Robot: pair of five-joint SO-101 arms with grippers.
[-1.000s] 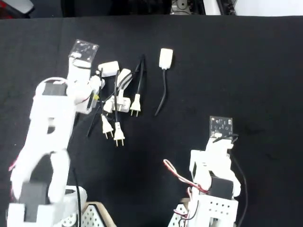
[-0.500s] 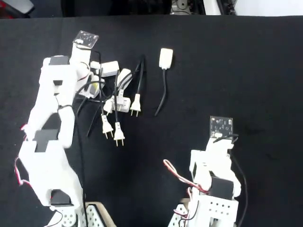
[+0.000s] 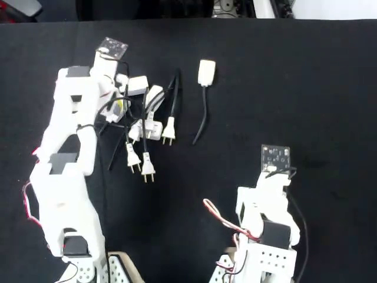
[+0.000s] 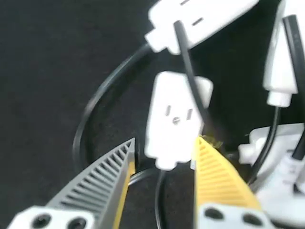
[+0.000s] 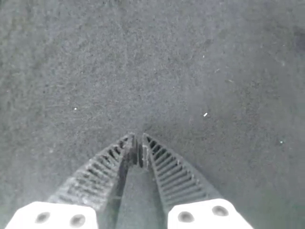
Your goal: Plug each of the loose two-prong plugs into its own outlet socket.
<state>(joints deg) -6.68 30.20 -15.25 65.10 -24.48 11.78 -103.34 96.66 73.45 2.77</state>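
Left claw spread, white outlet socket between its tips, 5 loose two-prong plugs near it on the black table, right claw pressed together, well apart from them.

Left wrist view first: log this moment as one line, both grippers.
left gripper: open, straddling white outlet socket | right gripper: shut, above black table | plugs: loose, prongs bare

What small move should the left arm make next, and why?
Probably close the left gripper on the white outlet socket: its open fingers flank the socket's near end. A black cord crosses the socket's face, so I would grip gently.
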